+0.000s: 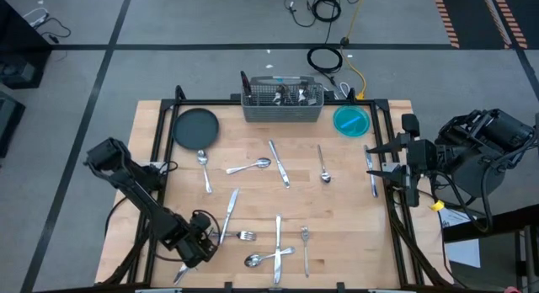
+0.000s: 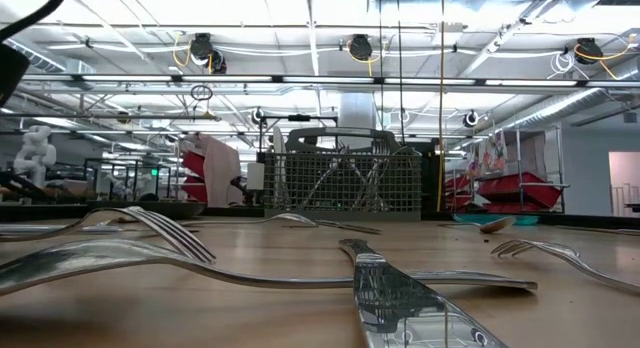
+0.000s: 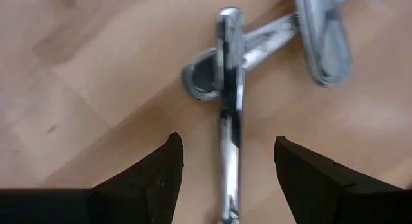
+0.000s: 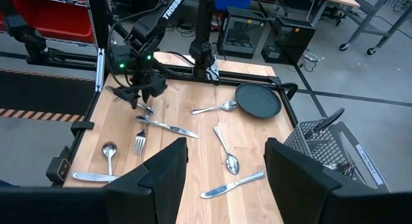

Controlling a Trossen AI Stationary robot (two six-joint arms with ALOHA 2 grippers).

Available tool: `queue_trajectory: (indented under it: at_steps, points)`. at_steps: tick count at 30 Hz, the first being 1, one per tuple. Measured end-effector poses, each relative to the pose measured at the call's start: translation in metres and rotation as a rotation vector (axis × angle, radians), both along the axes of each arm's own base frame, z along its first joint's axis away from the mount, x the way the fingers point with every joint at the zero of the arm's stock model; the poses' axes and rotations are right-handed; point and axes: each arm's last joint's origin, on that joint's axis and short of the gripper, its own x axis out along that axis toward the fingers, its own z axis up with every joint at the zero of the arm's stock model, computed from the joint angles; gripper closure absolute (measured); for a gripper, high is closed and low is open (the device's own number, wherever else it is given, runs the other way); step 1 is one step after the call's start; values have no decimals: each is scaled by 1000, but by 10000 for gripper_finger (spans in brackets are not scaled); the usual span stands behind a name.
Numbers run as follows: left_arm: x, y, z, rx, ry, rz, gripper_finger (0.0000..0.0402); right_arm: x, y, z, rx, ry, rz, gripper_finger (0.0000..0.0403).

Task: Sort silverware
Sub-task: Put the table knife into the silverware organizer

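We saw the left end effector (image 1: 205, 241) low over the near-left part of the worktop (image 1: 253, 192), its fingers (image 3: 161, 176) spread apart and released, with a knife (image 3: 229, 134) lying flat between them, untouched. Just past its tip a fork (image 1: 244, 236) lay across. The rest of the silverware (image 1: 278, 242) was scattered over the wood: spoons, forks and knives, several crossing near the front edge. More pieces stood in the caddy (image 1: 283, 102) at the back, between the dark plate (image 1: 195, 128) and a blue bowl (image 1: 350, 120). The right end effector (image 1: 370, 161) waited at the right edge, fingers parted and holding nothing
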Motion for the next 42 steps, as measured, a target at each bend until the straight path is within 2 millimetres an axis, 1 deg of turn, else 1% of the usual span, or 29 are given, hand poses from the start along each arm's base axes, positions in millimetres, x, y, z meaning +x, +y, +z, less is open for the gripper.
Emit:
queue_trajectory:
  at_steps: [6, 8, 9, 11, 13, 15, 16, 17, 24, 26, 32, 39, 42]
  points:
    - [2, -3, -8, 7, 15, -4, 161, 0, 0, 1, 6, -5, 0, 206]
    - [2, -4, -12, 10, 40, -6, 174, 0, 0, 1, 6, -5, 0, 206]
    - [2, -4, -14, 14, 55, -8, 188, 0, 0, 1, 6, -5, 0, 206]
    - [2, -4, -18, 28, 67, -9, 227, 0, 0, 1, 6, -5, 0, 206]
    - [2, -3, -20, 41, 79, -8, 281, 0, 0, 1, 7, -6, 0, 206]
    - [0, -2, -21, 62, 90, -6, 343, 1, 1, 1, 15, -13, -1, 206]
    - [0, -2, -21, 69, 92, -6, 366, 1, 1, 2, 19, -18, 0, 206]
    - [-1, -1, -21, 78, 98, -9, 371, 1, 1, 2, 20, -21, 1, 206]
    - [-1, 0, -20, 82, 117, -57, 371, 1, 2, 3, 21, -25, 3, 206]
    - [0, -1, -18, 84, 118, -57, 371, 1, 1, 3, 15, -24, 6, 206]
    - [3, 3, -4, 88, 79, 7, 371, 1, 1, 2, -28, -20, 21, 206]
    - [2, 15, 17, 156, -58, 127, 371, 1, 1, 2, -42, -17, 15, 206]
    - [0, 22, 29, 171, -111, 169, 371, 0, -2, 0, -83, -14, -16, 206]
